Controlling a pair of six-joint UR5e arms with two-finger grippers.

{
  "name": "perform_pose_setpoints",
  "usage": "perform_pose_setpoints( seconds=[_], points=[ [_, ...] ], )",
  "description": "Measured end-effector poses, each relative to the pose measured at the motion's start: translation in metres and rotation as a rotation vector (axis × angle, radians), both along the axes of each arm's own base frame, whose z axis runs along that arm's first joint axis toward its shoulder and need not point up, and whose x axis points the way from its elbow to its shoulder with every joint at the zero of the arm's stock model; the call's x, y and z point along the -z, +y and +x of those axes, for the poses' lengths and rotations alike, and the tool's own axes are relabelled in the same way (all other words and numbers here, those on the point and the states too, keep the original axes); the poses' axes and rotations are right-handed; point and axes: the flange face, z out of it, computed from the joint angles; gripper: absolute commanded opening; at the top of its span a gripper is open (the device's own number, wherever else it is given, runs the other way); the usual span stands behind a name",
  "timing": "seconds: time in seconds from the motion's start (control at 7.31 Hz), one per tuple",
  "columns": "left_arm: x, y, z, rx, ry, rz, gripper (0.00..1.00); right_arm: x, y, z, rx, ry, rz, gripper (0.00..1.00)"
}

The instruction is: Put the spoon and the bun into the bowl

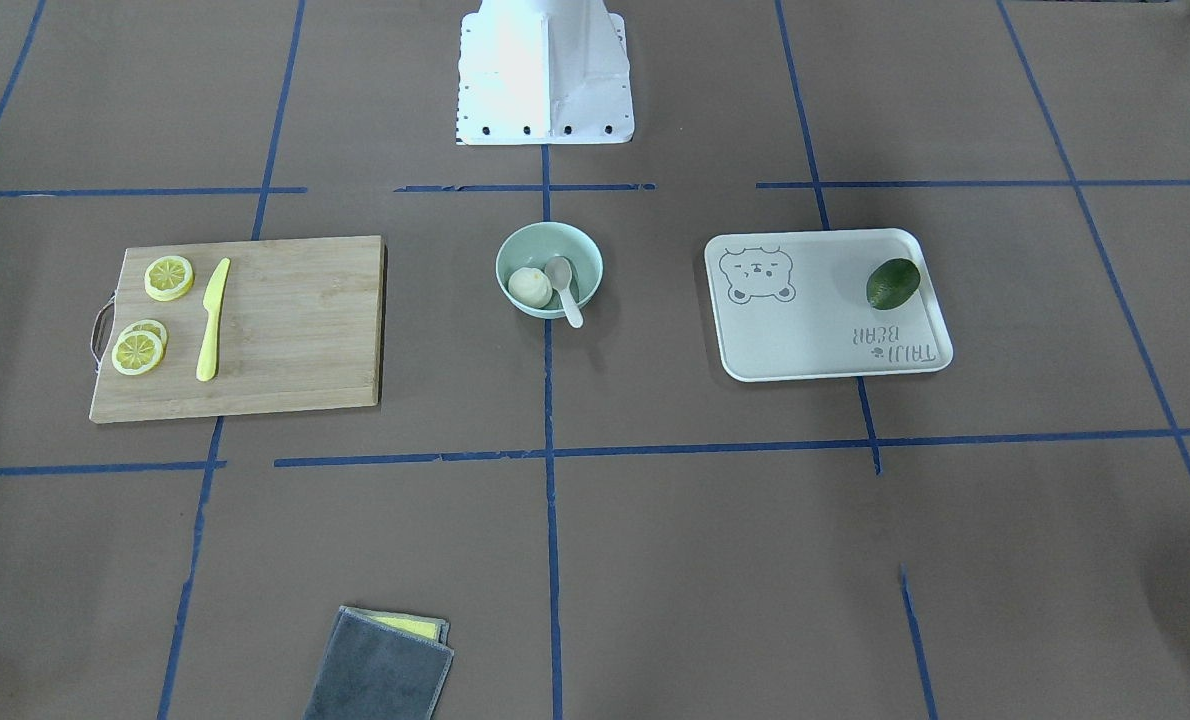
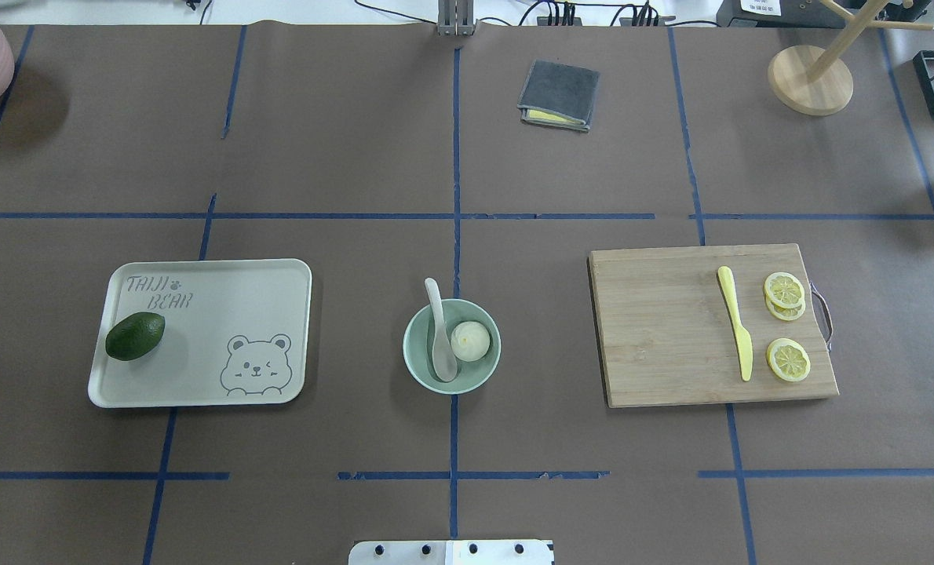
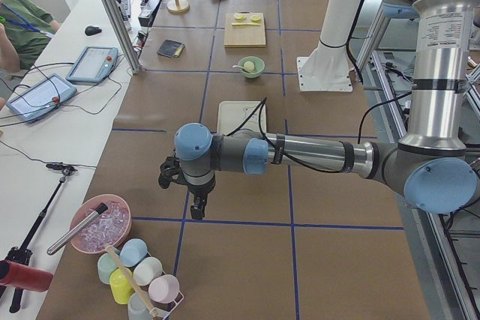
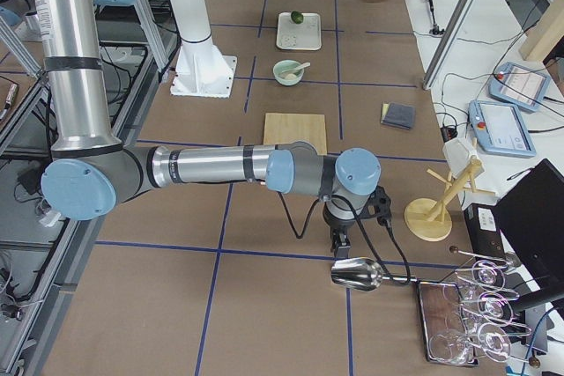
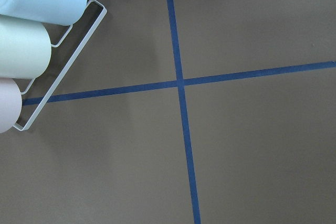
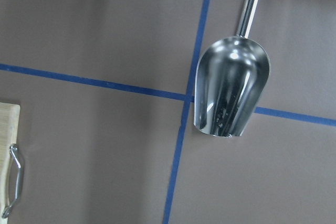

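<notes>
The pale mint-green bowl [image 2: 475, 375] stands at the table's middle, on the centre tape line; it also shows in the front view [image 1: 577, 246]. The white bun [image 2: 470, 340] lies inside it. The off-white spoon [image 2: 439, 329] rests with its scoop in the bowl and its handle over the rim. My left gripper [image 3: 197, 211] hangs over the table's far left end, away from the bowl. My right gripper [image 4: 339, 244] hangs over the far right end. Both show only in side views, so I cannot tell whether they are open or shut.
A white bear-print tray [image 2: 224, 290] holds an avocado [image 2: 135, 336]. A wooden cutting board [image 2: 655, 329] carries a yellow knife [image 2: 735, 322] and lemon slices [image 2: 788, 360]. A grey cloth [image 2: 559, 94] lies at the far side. A metal scoop [image 6: 231, 85] and a rack of cups [image 5: 37, 40] lie under the wrists.
</notes>
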Motion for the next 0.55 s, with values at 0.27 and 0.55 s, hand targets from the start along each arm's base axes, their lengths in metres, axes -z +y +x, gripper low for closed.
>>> perform_pose_setpoints(
  seconds=[0.27, 0.55],
  points=[
    [-0.002, 0.001, 0.000, -0.001, 0.000, -0.001, 1.00, -0.023, 0.017, 0.008, -0.015, -0.008, -0.034, 1.00],
    [-0.003, 0.002, 0.000, -0.002, 0.001, -0.003, 1.00, -0.023, 0.026, 0.008, -0.039, -0.008, -0.055, 1.00]
  ],
)
